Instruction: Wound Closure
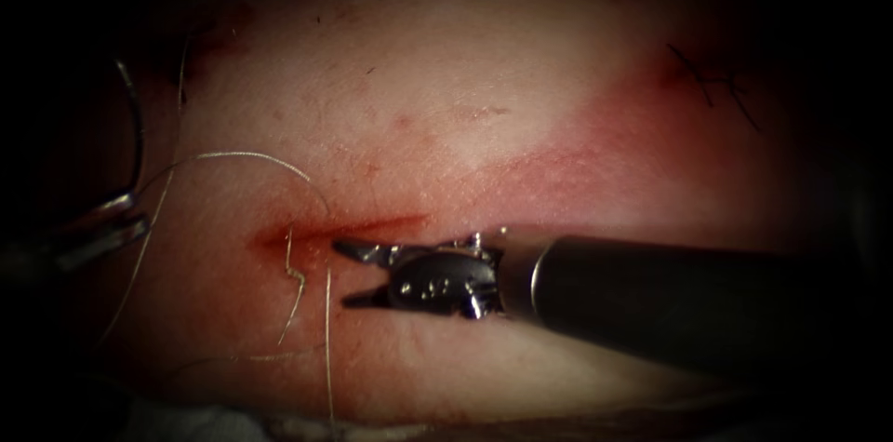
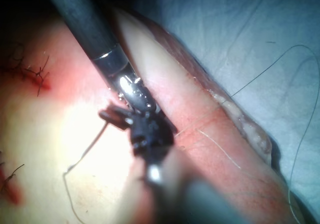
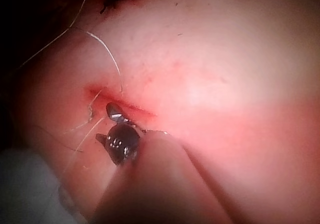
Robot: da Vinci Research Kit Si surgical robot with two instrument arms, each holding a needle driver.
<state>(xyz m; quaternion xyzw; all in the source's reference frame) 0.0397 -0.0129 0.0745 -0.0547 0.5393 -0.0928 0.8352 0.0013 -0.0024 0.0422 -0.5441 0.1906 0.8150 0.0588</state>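
The tissue [image 1: 446,126] has a short red cut [image 1: 353,228] near its middle. My right tool [image 1: 342,273] lies just below the cut with its jaws open and nothing between them; it is also seen from close [image 3: 104,126]. A pale thread [image 1: 327,340] runs down past its tips, and another loop of thread [image 1: 242,154] arches from the cut's left end toward the left. At the far left, my left tool [image 1: 116,219] is shut on the curved needle [image 1: 139,126] near its lower end. The needle stands up clear of the tissue.
Dark finished stitches [image 1: 716,79] sit at the upper right of the tissue. Red fluid stains the skin around the cut [image 3: 120,104]. Loose thread [image 2: 300,109] trails over the blue drape [image 2: 240,24] past the tissue's edge. The right tool's dark shaft [image 1: 707,302] crosses the lower right.
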